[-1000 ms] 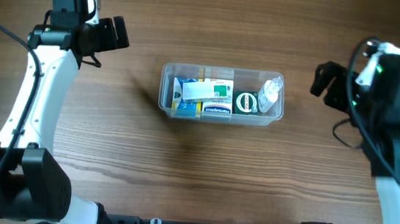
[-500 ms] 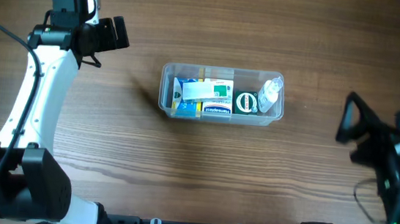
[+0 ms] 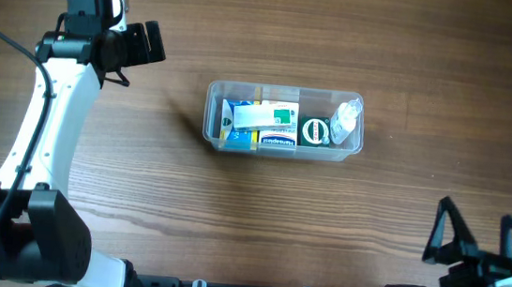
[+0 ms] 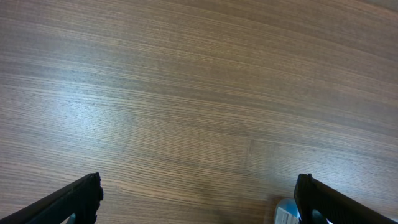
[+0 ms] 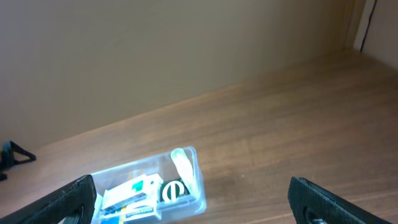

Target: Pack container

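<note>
Right gripper (image 3: 477,219) higher; container (image 3: 216,93) (boxes (image 3: 268,118), bottle (image 3: 345,121))

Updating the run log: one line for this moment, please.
container: filled | left gripper: open, empty | right gripper: open, empty, away from container

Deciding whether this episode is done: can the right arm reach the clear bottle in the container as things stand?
Probably yes. The right claw is open and apart from the container, with only bare table between them, and the bottle lies uncovered at the container's right end.
</note>
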